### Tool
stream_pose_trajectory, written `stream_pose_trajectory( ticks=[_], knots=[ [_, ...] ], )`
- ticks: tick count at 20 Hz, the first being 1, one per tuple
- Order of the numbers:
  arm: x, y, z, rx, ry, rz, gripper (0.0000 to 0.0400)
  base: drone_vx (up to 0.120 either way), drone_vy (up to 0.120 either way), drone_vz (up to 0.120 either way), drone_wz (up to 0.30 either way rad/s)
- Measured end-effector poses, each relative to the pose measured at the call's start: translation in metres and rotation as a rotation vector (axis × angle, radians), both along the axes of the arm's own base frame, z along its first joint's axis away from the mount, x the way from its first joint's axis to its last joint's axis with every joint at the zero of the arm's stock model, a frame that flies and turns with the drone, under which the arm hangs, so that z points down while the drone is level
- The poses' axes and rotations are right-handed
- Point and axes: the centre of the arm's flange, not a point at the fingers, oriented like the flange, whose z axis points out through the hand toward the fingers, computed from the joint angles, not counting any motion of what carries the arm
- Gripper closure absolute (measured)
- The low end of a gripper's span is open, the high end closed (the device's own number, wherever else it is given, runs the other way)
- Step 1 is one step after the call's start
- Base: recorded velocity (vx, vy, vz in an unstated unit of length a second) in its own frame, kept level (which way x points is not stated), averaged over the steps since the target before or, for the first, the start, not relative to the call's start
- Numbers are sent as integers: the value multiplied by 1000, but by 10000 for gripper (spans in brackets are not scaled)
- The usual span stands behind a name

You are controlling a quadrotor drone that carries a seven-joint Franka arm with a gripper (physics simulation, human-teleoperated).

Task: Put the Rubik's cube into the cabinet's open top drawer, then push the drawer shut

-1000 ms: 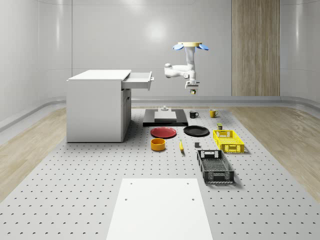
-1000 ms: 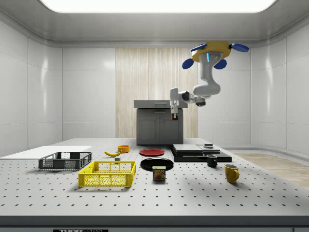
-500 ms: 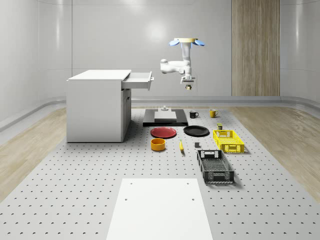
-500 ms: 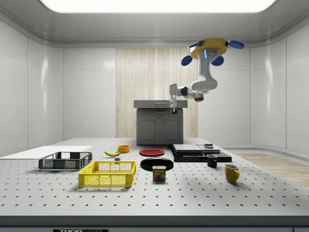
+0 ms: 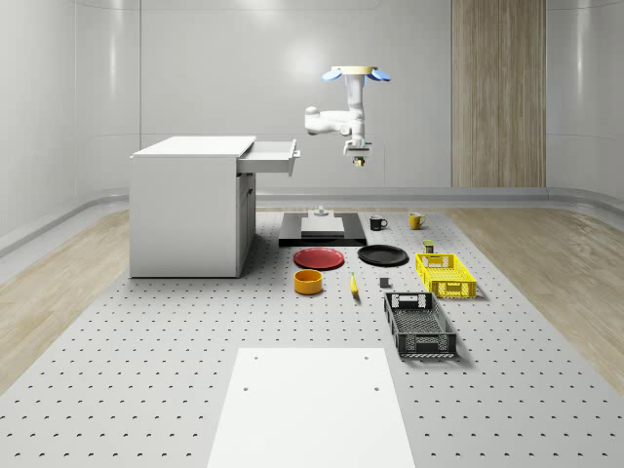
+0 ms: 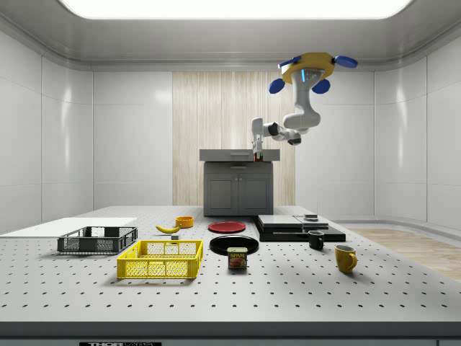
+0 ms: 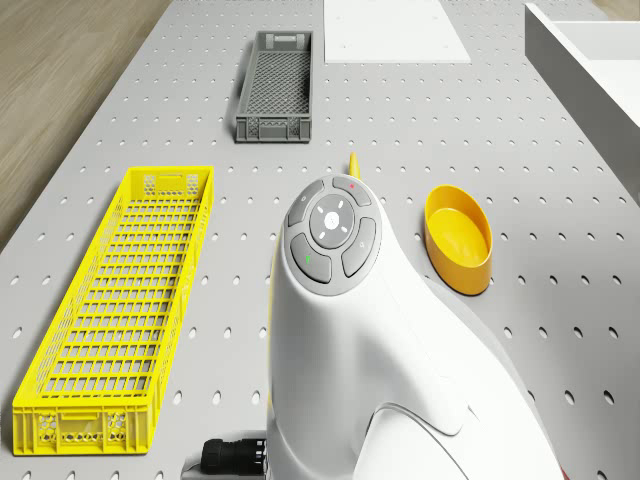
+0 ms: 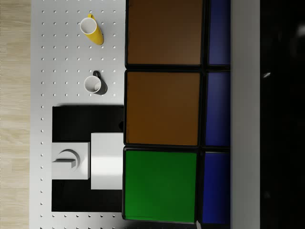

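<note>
The drone (image 5: 357, 73) hovers high over the table (image 5: 146, 370), off the drawer side of the white cabinet (image 5: 190, 210) and above its top. The cabinet's top drawer (image 5: 271, 156) is pulled out toward the robot. The arm (image 5: 331, 119) bends out toward the cabinet, and the gripper (image 5: 357, 159) hangs pointing down at about drawer height, near the drawer front but not touching it.

The Rubik's cube (image 8: 164, 114) is clamped in the gripper, up in the air beside the drawer. In the wrist view you see two brown tiles, a green one and a blue strip pressed right against the camera, so the fingers are closed around it.

Way below the cube sit a black slab (image 8: 76, 121) with white blocks on it, a black mug (image 8: 94, 85) and a yellow mug (image 8: 91, 28). Also on the table are a red plate (image 5: 320, 257), a black plate (image 5: 382, 255), an orange bowl (image 7: 459, 237), a yellow crate (image 7: 115, 305) and a grey crate (image 7: 276, 85).
</note>
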Motion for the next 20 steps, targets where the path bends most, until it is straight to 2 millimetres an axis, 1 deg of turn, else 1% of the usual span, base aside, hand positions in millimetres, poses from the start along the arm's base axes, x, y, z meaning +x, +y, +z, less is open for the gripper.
stream_pose_trajectory(
  ticks=[20],
  knots=[
    [0, 0, 0, 0, 0, 0, 80, 0, -120, 120, 0]
  ],
)
